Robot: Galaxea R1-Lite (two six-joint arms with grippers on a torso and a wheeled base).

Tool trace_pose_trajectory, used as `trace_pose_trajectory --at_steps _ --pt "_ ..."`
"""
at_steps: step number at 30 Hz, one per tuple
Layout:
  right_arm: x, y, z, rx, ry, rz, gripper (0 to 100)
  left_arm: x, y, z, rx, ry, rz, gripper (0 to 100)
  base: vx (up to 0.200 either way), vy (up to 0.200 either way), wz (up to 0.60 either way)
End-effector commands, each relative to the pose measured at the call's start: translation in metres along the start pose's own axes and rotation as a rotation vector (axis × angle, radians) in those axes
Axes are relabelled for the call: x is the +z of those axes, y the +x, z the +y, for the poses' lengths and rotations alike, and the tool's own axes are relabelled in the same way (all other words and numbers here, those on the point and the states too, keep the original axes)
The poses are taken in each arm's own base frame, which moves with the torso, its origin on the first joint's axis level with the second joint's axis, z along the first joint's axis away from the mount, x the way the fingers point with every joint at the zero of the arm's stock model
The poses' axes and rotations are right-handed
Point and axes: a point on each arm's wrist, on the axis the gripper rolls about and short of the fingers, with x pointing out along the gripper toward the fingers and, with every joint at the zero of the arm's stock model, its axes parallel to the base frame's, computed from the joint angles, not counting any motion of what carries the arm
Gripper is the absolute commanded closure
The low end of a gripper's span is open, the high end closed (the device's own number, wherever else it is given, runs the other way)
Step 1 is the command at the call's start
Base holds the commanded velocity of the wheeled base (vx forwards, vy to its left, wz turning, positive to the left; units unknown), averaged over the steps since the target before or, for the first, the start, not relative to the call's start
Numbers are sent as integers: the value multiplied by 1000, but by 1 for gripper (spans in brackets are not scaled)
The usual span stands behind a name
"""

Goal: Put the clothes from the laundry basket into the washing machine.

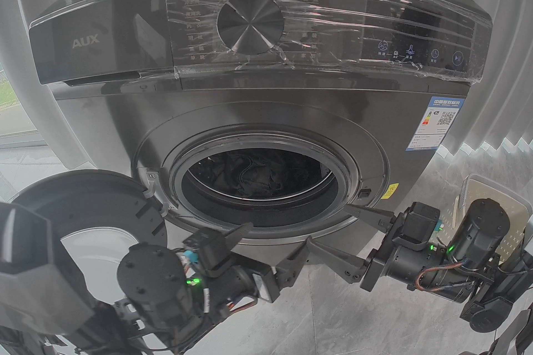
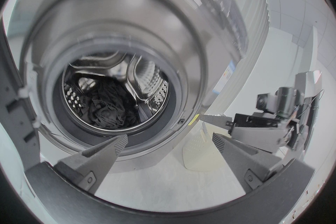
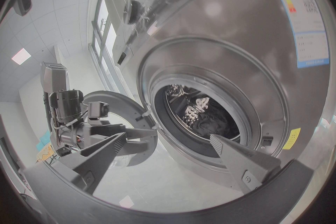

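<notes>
Closest to us, the left gripper hangs low in front of the washing machine, its fingers spread wide with nothing between them. Just beside it, the right gripper is spread as well and equally empty; both point at the porthole from just below its lip, neither one touching it.

To our left the round door stands swung fully open. To our right, behind the right arm, sits the cream laundry basket on the floor; the arm hides its inside, so we cannot tell whether any garment lies there.

Farther in, dark clothes lie in a crumpled heap on the floor of the drum, well clear of the door seal.

We judge this to be the gap between one drop and the next fetch. The next move calls for turning the right arm to the basket, checking for a remaining garment and pinching it well into the fabric, then carrying it past the rim so nothing drapes over the seal
</notes>
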Motion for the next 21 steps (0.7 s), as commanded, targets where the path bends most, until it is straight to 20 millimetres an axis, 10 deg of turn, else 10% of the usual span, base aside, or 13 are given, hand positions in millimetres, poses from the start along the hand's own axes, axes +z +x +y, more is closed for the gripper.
trace_pose_trajectory --at_steps 1,21 --pt "25 -22 15 14 -16 -107 0 51 -72 -10 -32 -47 -173 0 0 0 0" --pt "53 -100 -22 -239 -105 -254 0 72 -134 44 190 28 -297 0 0 0 0"
